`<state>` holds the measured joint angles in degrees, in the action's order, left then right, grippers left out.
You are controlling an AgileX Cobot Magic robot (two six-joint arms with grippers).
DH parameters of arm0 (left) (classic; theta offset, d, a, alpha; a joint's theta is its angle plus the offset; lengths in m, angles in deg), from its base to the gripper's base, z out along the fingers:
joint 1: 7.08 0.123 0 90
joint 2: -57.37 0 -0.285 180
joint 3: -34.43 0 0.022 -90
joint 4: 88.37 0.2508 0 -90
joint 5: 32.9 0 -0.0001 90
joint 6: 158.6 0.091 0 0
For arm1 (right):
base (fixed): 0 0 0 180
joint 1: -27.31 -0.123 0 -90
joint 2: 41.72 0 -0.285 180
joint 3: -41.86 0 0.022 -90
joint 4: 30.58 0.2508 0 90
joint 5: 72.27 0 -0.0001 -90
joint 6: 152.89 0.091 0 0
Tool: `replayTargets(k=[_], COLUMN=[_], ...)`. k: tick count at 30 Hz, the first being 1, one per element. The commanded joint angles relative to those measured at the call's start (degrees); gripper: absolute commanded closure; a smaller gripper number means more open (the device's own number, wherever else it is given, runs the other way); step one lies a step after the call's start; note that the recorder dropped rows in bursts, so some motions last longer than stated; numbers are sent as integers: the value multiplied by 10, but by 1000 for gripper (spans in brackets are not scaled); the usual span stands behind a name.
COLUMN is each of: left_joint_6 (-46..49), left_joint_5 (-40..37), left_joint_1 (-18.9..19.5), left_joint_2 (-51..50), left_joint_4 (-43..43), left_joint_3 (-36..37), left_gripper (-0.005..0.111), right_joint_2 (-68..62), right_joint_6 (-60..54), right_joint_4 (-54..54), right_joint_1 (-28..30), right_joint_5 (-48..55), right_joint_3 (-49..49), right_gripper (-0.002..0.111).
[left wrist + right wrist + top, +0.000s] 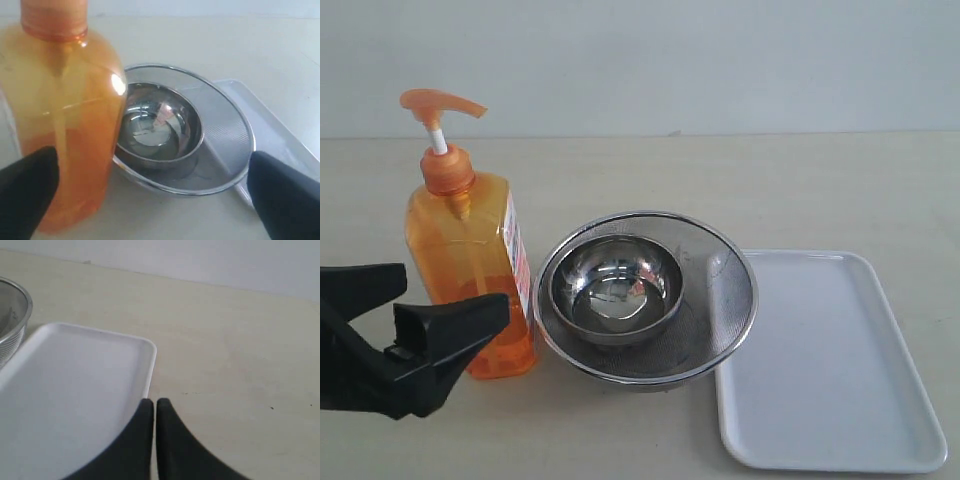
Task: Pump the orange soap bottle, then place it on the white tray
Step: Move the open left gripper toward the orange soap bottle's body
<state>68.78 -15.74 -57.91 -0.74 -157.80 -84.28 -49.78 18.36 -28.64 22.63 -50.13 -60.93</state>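
Item: tall translucent orange soap bottle, upright on pale bench, just beside round steel mesh strainer. Flat white plastic tray at strainer's right side. My left pincer: wide, empty, near the bottle. My right pincer: fingers pressed together.

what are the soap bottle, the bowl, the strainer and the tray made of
Orange soap bottle: glossy translucent plastic; the liquid shows through. Bowl: polished steel, by its mirror reflections. Strainer: fine metal mesh with a shiny rim. White tray: probably plastic, smooth and opaque with a soft sheen.
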Motion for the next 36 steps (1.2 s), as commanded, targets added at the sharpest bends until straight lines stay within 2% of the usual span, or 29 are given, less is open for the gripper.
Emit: replayTargets(k=[1,3,7,13,18,23,25,31,36], left_joint_6=[-5,-6,-64,-67,-92,-92,-88,-90,-93], left_joint_5=[74,103,85,85,86,96,96,96,112], left_joint_1=[-1,-1,-1,-1,-1,-1,-1,-1,-1], left_joint_2=[-1,-9,-41,-61,-61,-62,-62,-83,-123], left_joint_4=[-4,-4,-4,-2,-7,-1,20,177,176], left_joint_3=[-4,-4,-4,-4,-4,-4,-4,-4,-4], left_gripper=[12,12,12,12,-3,-3,-3,-3,-3], right_joint_2=[3,3,3,3,3,3,3,3,3], right_joint_6=[-1,-1,-1,-1,-1,-1,-1,-1,-1], right_joint_4=[-2,-2,-2,-2,-2,-2,-2,-2,-2], right_joint_1=[1,1,1,1,1,1,1,1,1], right_joint_5=[-3,-3,-3,0,0,0,0,0,0], right_joint_3=[-3,-3,-3,-3,-3,-3,-3,-3,-3], right_gripper=[108,108,108,108,108,108,108,108,108])
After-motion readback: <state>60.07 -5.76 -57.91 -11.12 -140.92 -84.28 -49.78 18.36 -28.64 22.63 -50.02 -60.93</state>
